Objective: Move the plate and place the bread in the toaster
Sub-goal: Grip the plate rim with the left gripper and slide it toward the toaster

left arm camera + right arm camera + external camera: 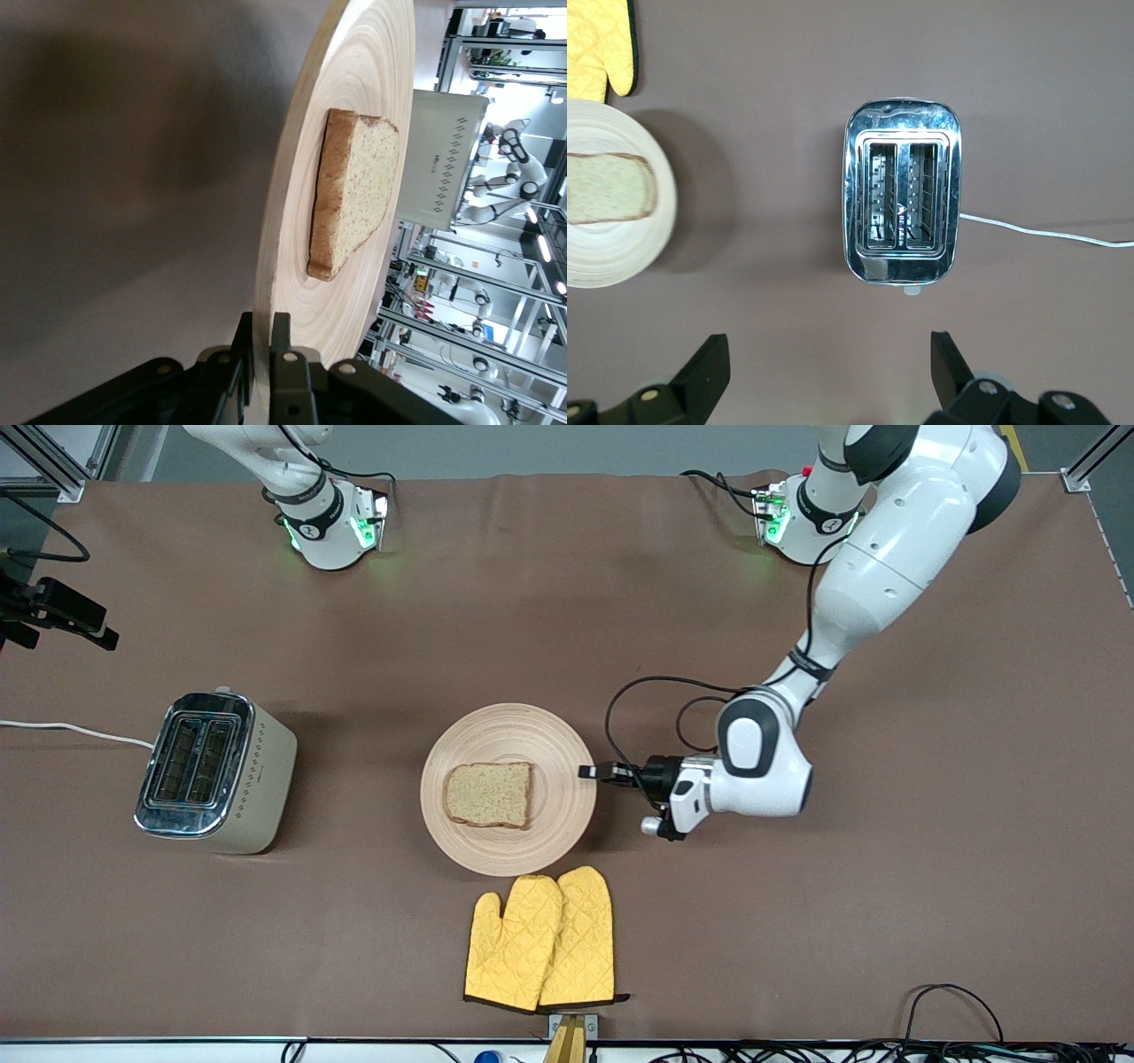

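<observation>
The left gripper (592,771) pinched the plate's (567,815) rim; the toaster (215,773) lay toward the right arm's end, under the wide-open, empty right gripper (830,372).

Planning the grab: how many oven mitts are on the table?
2. The yellow oven mitts overlap side by side, nearer the front camera than the plate. Nothing suggests any hidden.

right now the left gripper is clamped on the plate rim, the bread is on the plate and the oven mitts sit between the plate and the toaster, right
Not quite. The left gripper is shut on the plate rim and the bread lies on the plate, but the oven mitts are not between the plate and the toaster. The front view shows them nearer the front camera than the plate.
</observation>
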Tool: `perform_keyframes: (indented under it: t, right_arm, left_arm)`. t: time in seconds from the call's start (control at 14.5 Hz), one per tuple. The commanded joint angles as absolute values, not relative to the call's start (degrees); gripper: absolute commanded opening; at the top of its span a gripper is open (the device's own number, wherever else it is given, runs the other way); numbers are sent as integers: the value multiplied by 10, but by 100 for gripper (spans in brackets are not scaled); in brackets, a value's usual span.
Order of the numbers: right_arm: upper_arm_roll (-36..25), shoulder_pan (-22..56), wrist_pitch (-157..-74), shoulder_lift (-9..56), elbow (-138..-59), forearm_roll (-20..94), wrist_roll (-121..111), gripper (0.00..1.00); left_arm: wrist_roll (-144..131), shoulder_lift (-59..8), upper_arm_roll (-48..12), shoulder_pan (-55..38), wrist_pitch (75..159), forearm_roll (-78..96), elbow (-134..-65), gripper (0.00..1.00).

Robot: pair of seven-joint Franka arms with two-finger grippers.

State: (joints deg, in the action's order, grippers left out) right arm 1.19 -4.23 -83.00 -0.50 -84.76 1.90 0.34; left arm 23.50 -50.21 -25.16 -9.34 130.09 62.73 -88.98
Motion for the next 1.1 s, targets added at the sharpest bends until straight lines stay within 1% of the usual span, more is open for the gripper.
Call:
perform_keyframes:
  t: [0.0,0.28,0.41,0.48,0.55,0.62,0.69,0.76,0.96,1.03]
  right_arm:
    - [16,-48,-834,-7,-852,26,-1,100]
    - [16,-48,-834,-7,-852,26,-1,100]
    - [16,-48,-834,-7,-851,26,-1,100]
    - [16,-48,-834,-7,-851,26,-1,100]
    - [15,-48,-834,-7,-852,26,-1,100]
    - [15,-47,-834,-7,-852,26,-1,100]
    - [15,-47,-834,-7,-852,26,-1,100]
    - [15,-47,-834,-7,-852,26,-1,100]
    - [18,-41,-839,-4,-852,26,0,100]
    - [18,-27,-841,-4,-852,26,7,100]
  left_arm:
    - [249,-505,-253,-98,1305,645,-903,0]
    - [250,-501,-247,-82,1305,639,-947,1]
    - [250,-496,-243,-58,1298,637,-965,2]
    - [250,-495,-243,-49,1294,631,-968,6]
    - [246,-495,-243,-47,1294,617,-969,27]
    - [239,-494,-243,-48,1295,614,-968,53]
    - [239,-492,-243,-47,1295,614,-967,85]
    - [238,-484,-243,-47,1295,614,-966,100]
    - [170,-434,-224,-44,1296,607,-964,100]
    - [141,-416,-213,-43,1296,583,-960,100]
